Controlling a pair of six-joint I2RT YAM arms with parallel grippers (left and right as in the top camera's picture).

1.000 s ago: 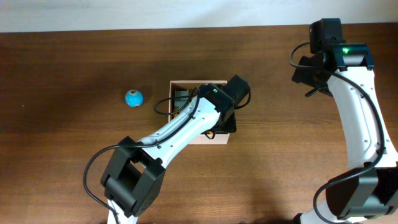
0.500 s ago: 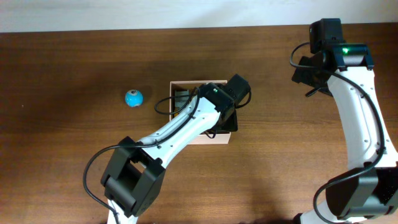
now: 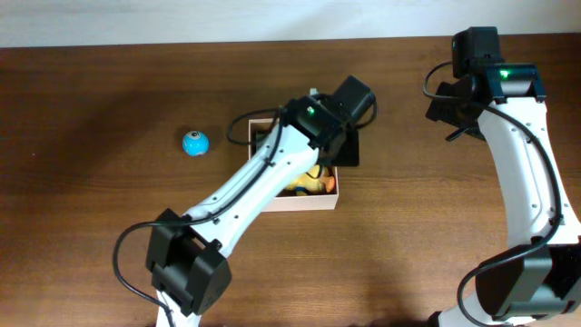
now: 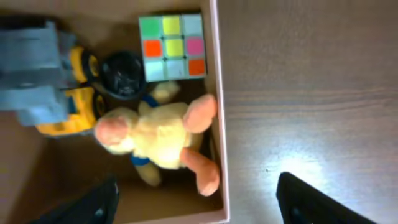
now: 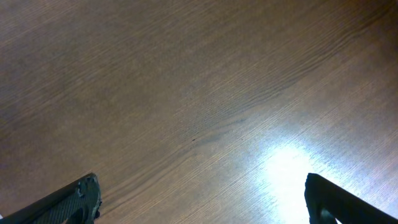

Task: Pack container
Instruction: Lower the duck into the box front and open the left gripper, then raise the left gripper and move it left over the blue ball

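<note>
Over on the left, a small blue ball (image 3: 195, 143) sits alone on the wooden table (image 3: 91, 236), well apart from everything else, and it looks like the one toy not yet packed. In the middle is the container (image 3: 304, 203), mostly hidden from above by the left arm reaching across it. The wrist view shows what it holds: a grey and yellow toy truck (image 4: 56, 87), a black wheel-like piece (image 4: 122, 73), a puzzle cube (image 4: 172, 46) in the far corner, and a yellow plush duck (image 4: 155, 140) lying against the right-hand wall. The left gripper (image 4: 198, 208) hangs above that wall with its fingers spread wide and nothing in them, so I'd say the duck is delivered and this step is finished. Far right, the right gripper (image 5: 202, 199) is likewise spread and empty, over bare wood. Next, I'd guess, is the ball: the left arm should lift clear of the wall, swing left over the box, and close gently, since a round thing rolls away easily.
</note>
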